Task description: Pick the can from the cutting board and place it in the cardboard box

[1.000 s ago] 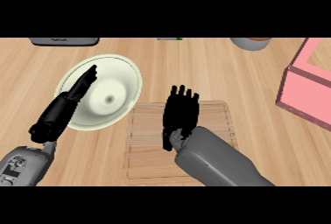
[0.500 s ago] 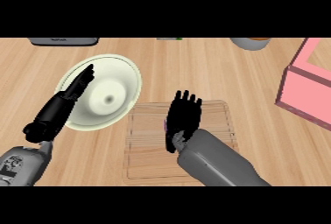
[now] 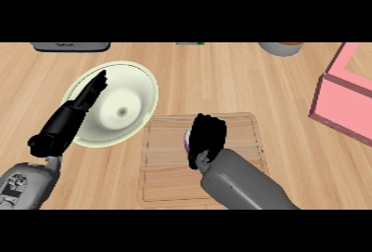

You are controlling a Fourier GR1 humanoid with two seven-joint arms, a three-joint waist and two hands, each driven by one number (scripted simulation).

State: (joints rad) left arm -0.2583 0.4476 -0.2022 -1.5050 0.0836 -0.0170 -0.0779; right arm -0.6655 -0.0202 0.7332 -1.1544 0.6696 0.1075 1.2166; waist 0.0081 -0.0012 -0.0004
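Centre frame, the right robot hand (image 3: 206,138) curls round a purple can (image 3: 188,141) on the slatted wooden cutting board (image 3: 167,167); the left robot hand (image 3: 85,96) lies straight-fingered over the round cream plate (image 3: 138,98).

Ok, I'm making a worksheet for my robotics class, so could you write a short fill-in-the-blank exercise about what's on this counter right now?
1. The right hand is curled over a purple object lying on the ______ board.
2. The left hand shows with straight fingers in front of a pale round ______.
3. The box at the view's right edge is ______ in colour.

Missing words: cutting; plate; pink
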